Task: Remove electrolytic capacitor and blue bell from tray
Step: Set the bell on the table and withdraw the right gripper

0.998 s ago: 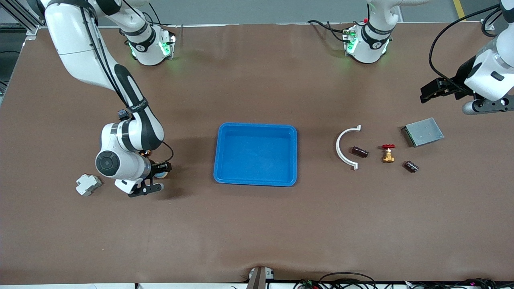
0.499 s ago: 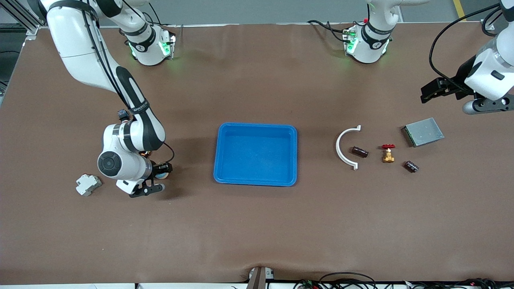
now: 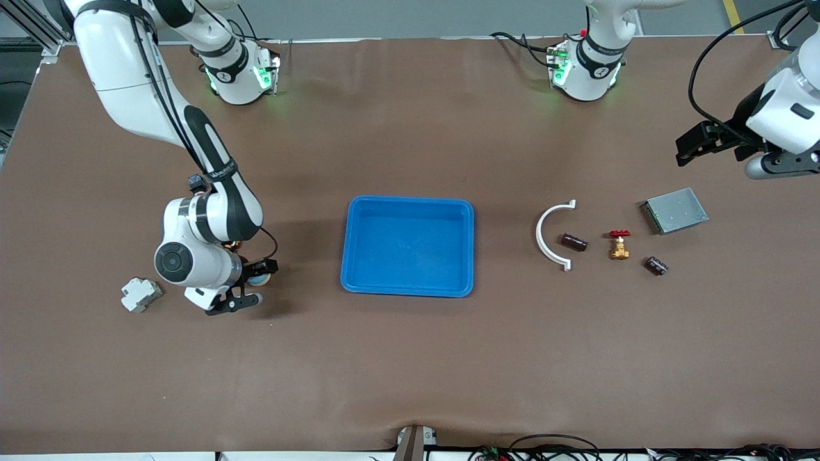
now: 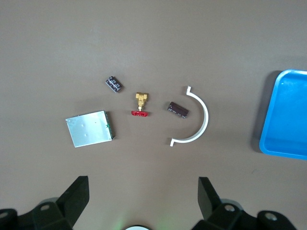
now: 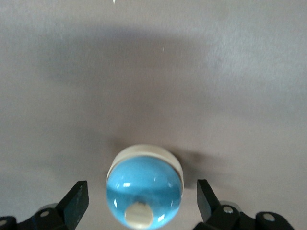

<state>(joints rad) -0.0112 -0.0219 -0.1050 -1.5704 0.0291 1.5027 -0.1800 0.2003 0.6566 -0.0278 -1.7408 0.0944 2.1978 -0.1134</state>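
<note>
In the front view the bell [image 3: 258, 279] is mostly hidden under the right claw [image 3: 251, 283], toward the right arm's end of the table [image 3: 410, 358]. The right wrist view shows its blue dome [image 5: 145, 191] between the spread fingers [image 5: 76, 199], neither touching it: the claw is released. The left claw [image 3: 705, 142] hangs open over bare table near the left arm's end, holding nothing. Two capacitors lie there: one [image 3: 574, 242] just beside a white curved clip [image 3: 551, 235], another [image 3: 656, 265] nearer the camera. Between them stands one brass valve [image 3: 619, 244]. There is one metal box [image 3: 674, 210], one blue tray [image 3: 409, 246] and one white block [image 3: 141, 294].
</note>
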